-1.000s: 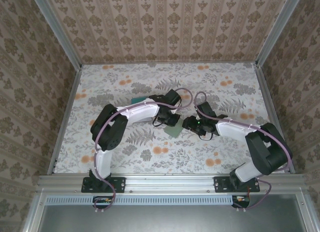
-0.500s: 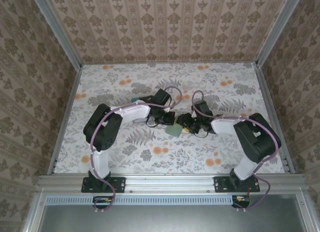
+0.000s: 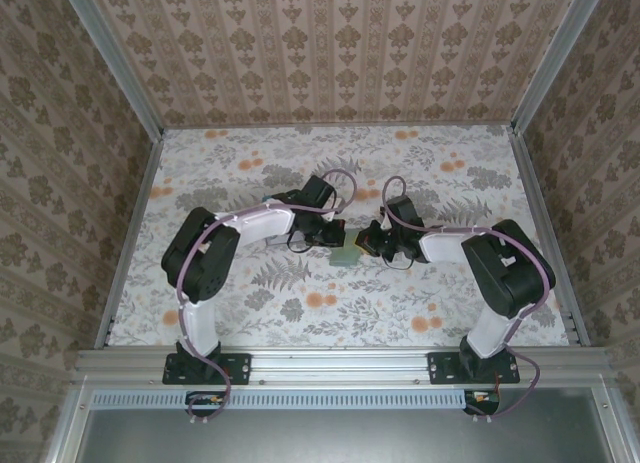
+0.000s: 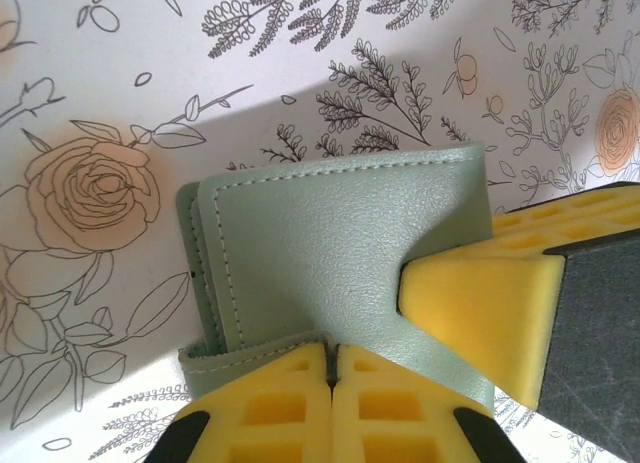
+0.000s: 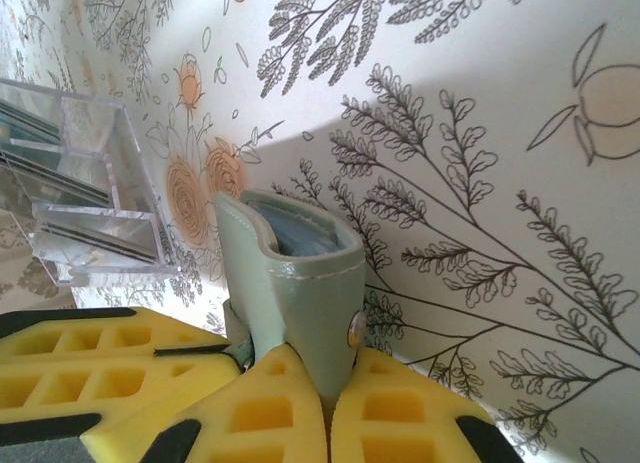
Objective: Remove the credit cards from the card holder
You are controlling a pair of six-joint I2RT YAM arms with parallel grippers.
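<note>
Now the right pincer (image 3: pixel 362 245) has clamped shut on the card holder (image 3: pixel 348 254). A second ago it stood half open, well to the right of the holder, and since then the right arm has slid in to meet it. The left pincer (image 3: pixel 335 238) has stayed closed throughout, and in its wrist view its pads (image 4: pixel 290 393) meet on the holder's lower flap (image 4: pixel 250 348). Both pincers thus grip the holder from opposite sides, which we judge to be the set-up for pulling the two flaps apart. No credit cards are out of it yet.

The holder (image 4: pixel 330 243) is soft pale grey-green leatherette with a fine grain, a neat stitched border and rounded corners. From the right wrist it stands on edge above the tabletop (image 5: pixel 500 133), its fold bowed into a narrow loop with a blue-grey lining (image 5: pixel 300 238) showing inside. A small round snap stud (image 5: pixel 355 328) sits on the outer flap just above the pads. The pincer pads are yellow foam with a moulded grid of hollows, and they dent a little against the holder. To the left of the holder sits a clear, hard-edged plastic box (image 5: pixel 100 183) with thin dark-edged slabs inside. We cannot tell whether those are cards.
</note>
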